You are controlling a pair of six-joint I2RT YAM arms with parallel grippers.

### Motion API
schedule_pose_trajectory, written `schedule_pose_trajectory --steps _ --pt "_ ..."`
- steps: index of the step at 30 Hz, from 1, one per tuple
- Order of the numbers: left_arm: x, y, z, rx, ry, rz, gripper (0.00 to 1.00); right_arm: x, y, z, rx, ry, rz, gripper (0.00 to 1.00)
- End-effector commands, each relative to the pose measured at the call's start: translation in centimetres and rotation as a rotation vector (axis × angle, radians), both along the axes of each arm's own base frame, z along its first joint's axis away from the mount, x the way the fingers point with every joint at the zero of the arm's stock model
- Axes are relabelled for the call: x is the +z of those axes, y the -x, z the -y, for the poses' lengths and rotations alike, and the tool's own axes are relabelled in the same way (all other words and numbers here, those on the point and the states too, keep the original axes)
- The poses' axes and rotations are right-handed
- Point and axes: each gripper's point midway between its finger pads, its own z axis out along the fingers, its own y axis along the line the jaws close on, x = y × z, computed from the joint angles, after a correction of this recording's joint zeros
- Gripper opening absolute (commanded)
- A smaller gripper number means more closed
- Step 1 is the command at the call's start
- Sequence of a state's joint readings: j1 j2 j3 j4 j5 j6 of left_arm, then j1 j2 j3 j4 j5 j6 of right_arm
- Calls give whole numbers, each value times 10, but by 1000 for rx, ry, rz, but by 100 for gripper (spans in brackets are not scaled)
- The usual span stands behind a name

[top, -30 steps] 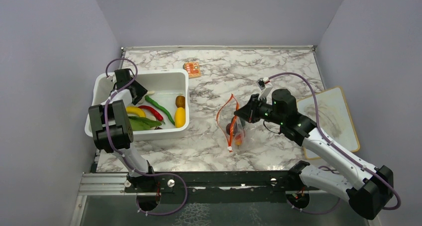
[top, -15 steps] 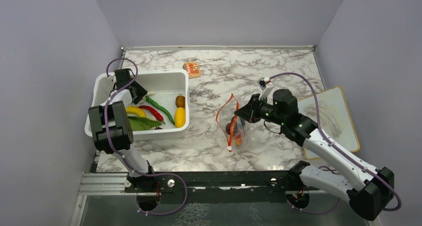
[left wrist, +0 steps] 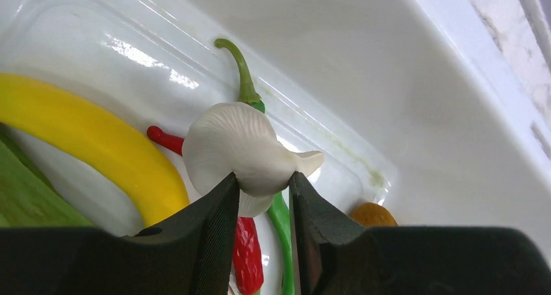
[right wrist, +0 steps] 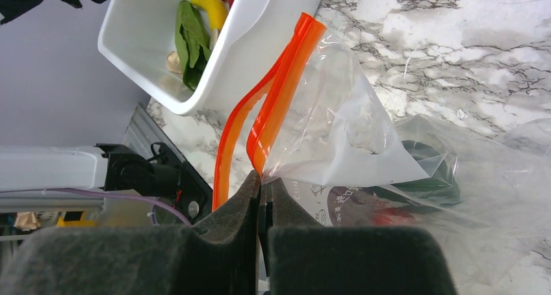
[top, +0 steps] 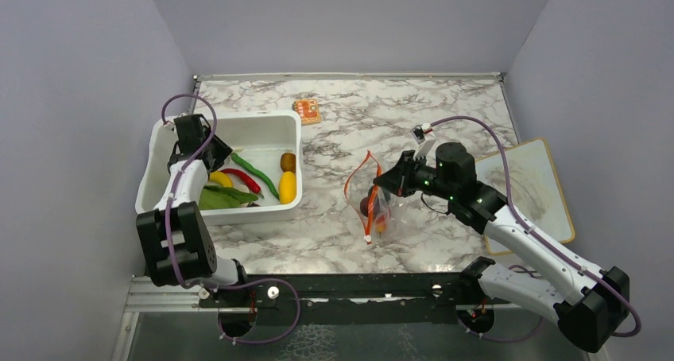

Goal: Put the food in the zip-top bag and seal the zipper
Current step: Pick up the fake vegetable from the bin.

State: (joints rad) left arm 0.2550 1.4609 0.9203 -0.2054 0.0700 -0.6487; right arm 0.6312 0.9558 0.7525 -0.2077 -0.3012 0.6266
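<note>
My left gripper (top: pixel 193 141) is over the middle of the white tub (top: pixel 238 121). In the left wrist view it (left wrist: pixel 264 181) is shut on a white garlic-shaped toy (left wrist: pixel 240 145), held above a yellow banana (left wrist: pixel 97 142), a red chilli (left wrist: pixel 247 243) and a green chilli (left wrist: pixel 281 220). My right gripper (top: pixel 391 181) is shut on the mouth edge of the clear zip-top bag (top: pixel 375 206). It (right wrist: pixel 262 181) pinches just below the orange-red zipper (right wrist: pixel 279 93), which gapes open. Dark red and green food (right wrist: pixel 390 201) lies inside the bag (right wrist: pixel 351 132).
The tub also holds a green leaf (top: pixel 222 196), a yellow piece (top: pixel 287 188) and a brown-orange lump (top: pixel 288 161). A small orange packet (top: pixel 307 109) lies behind the tub. A white board (top: pixel 532 194) lies at the right edge, under my right arm.
My left arm's elbow has swung down toward the near edge and its gripper has shifted slightly left in the tub. The right arm and bag have not moved.
</note>
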Motion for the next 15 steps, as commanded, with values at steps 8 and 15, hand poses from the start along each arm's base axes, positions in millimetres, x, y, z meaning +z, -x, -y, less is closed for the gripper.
schedule_pose_trajectory --steps 8,15 --pt "71 27 45 -227 30 151 31 16 -4 -1 -10 -18 41 1" --pt "117 38 99 -428 103 227 31 21 -10 -2 -20 0 52 1"
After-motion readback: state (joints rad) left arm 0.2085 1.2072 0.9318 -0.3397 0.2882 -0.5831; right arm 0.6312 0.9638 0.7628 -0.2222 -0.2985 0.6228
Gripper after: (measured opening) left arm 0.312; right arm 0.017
